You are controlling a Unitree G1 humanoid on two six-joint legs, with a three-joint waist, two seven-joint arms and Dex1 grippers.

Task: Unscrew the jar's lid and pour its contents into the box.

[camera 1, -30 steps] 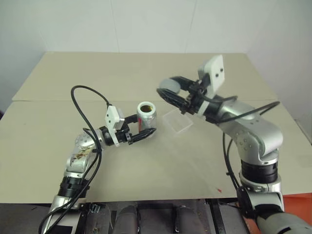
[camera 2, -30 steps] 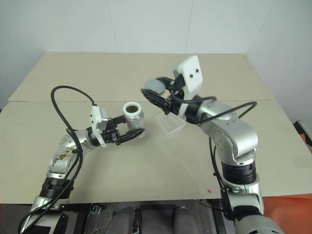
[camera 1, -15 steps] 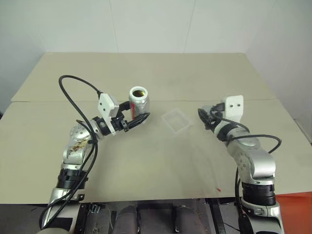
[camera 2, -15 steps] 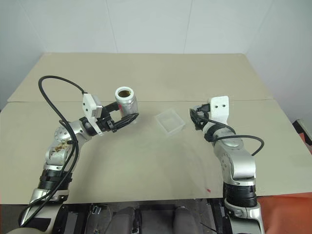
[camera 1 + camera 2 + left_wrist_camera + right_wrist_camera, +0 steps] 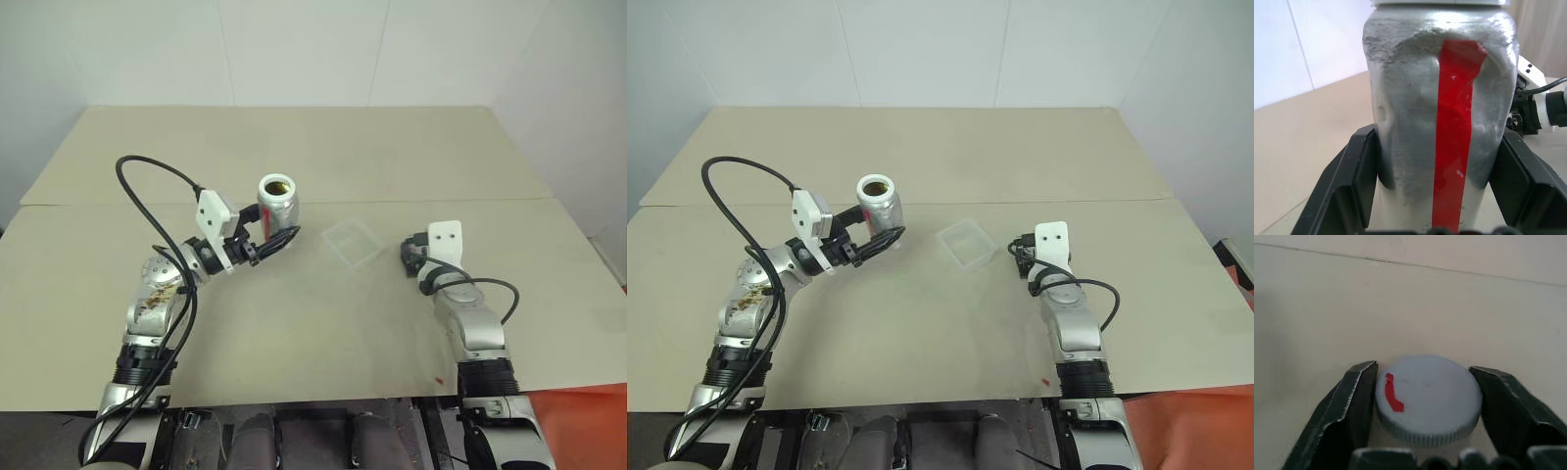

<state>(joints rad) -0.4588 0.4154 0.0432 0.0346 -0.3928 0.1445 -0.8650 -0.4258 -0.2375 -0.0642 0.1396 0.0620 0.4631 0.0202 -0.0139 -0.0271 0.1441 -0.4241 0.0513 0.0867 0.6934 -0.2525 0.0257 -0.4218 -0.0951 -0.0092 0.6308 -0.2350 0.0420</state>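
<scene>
My left gripper is shut on the jar and holds it upright above the table's left half. The jar's mouth is open, with brown contents inside. In the left wrist view the black fingers press both sides of the jar, beside its red stripe. The box, clear and shallow, lies on the table just right of the jar. My right gripper is down at the table, right of the box. Its fingers sit against both sides of the grey lid, which rests flat on the tabletop.
A black cable loops up from my left arm. A seam runs across the beige table behind both grippers. A small red mark sits near the front edge, with bare tabletop between the arms.
My right arm swung down and to the right, from beside the jar's mouth to the table, carrying the lid with it. The left gripper kept its hold on the jar.
</scene>
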